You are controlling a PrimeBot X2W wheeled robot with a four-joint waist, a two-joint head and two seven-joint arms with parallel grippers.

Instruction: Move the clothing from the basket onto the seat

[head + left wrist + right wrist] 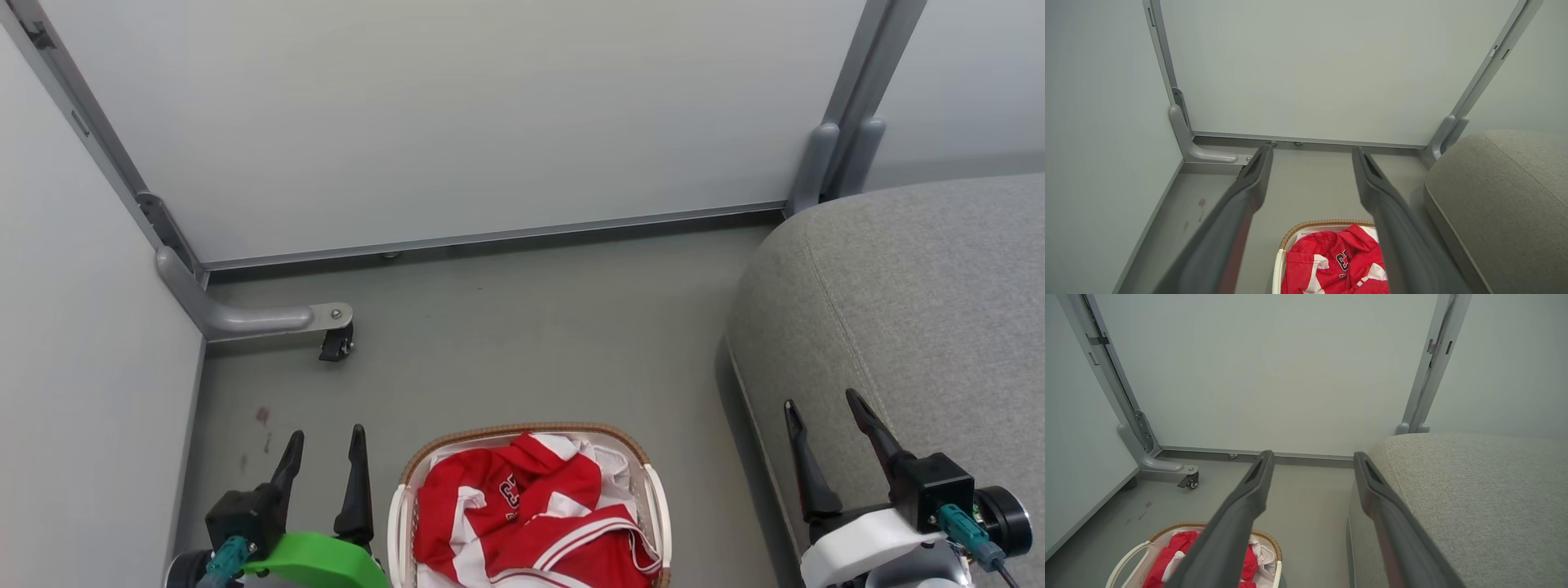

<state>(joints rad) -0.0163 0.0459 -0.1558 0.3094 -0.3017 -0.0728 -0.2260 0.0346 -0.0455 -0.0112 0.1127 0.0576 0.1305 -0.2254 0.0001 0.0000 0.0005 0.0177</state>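
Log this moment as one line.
clothing: in basket | seat: right of basket | left gripper: open, empty | right gripper: open, empty

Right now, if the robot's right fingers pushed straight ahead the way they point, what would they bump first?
Probably the grey seat: one of the right fingers lines up with its rounded corner. Otherwise the white wall panel beyond; depth is unclear.
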